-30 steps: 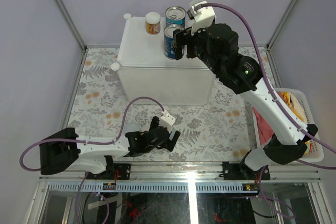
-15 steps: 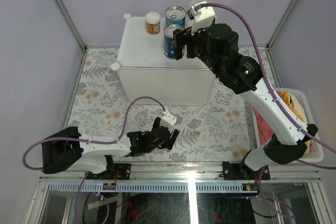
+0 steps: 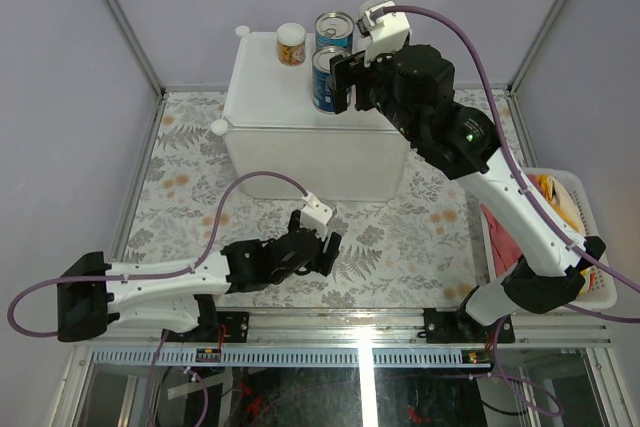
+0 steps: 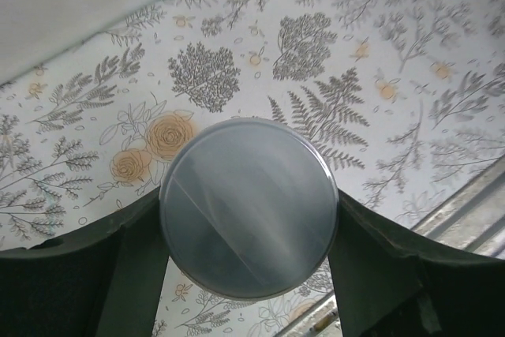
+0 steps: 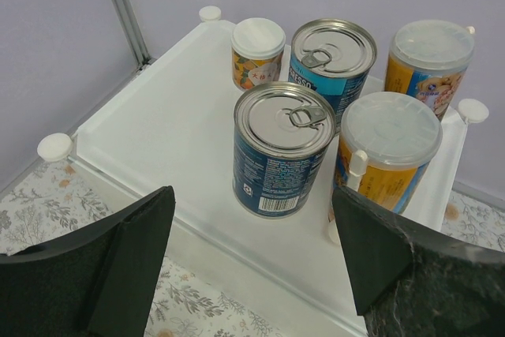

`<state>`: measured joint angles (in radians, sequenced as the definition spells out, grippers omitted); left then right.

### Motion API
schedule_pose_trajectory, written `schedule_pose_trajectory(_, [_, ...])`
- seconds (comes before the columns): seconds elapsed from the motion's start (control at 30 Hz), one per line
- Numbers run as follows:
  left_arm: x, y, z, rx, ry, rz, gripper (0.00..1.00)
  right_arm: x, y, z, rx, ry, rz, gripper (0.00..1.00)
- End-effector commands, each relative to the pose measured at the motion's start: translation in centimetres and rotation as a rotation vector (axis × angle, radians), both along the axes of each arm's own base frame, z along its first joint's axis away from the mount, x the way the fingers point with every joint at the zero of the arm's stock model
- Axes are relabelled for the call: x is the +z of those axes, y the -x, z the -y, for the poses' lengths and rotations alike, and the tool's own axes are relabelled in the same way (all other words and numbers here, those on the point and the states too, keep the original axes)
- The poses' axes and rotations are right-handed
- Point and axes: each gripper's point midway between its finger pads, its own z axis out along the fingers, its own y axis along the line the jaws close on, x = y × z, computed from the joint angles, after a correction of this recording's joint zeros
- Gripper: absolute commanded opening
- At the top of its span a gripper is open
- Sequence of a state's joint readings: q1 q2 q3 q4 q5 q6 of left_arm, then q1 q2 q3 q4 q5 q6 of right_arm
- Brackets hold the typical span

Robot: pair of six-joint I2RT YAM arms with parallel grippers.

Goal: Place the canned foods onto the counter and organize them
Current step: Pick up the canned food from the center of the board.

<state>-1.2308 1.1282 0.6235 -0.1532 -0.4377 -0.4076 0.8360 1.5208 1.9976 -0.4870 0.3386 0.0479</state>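
Left gripper (image 3: pixel 315 250) pinches pale-lidded can (image 4: pixel 248 204) by its side walls, over floral mat (image 4: pixel 316 45). Rigid, smooth wall, probably slippery; hold mid-height. Right gripper (image 3: pixel 345 84): jaws spread, empty, above nearer blue tin (image 5: pixel 282 151) on counter (image 5: pixel 158 132).

Five cans (image 5: pixel 284 147) stand grouped on the counter (image 5: pixel 158 140).

Five cans are standing on one white counter (image 5: pixel 158 132) just ahead of the right gripper (image 5: pixel 251 219): two blue-labelled tins (image 5: pixel 284 147), two tall yellow-orange jars (image 5: pixel 390 147) and one short orange jar (image 5: pixel 257 53). A sixth, grey-lidded can (image 4: pixel 248 207) is sitting between the fingers of the left gripper (image 4: pixel 248 226). One white basket (image 3: pixel 572 180) is sitting well behind the right gripper.
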Motion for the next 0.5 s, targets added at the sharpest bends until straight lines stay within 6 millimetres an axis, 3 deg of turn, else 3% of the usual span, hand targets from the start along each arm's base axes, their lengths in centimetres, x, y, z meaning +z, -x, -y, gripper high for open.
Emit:
schedule_pose_trajectory(0.0, [5.3, -0.8, 0.3, 0.054, 0.072, 0.051, 0.0, 2.4, 0.5, 0.2, 0.013, -0.045, 0.062, 0.88])
schedule_pose_trajectory(0.47, [18.2, -4.1, -1.3, 0.194, 0.135, 0.273, 0.0, 3.6, 0.6, 0.2, 0.015, -0.067, 0.087, 0.88])
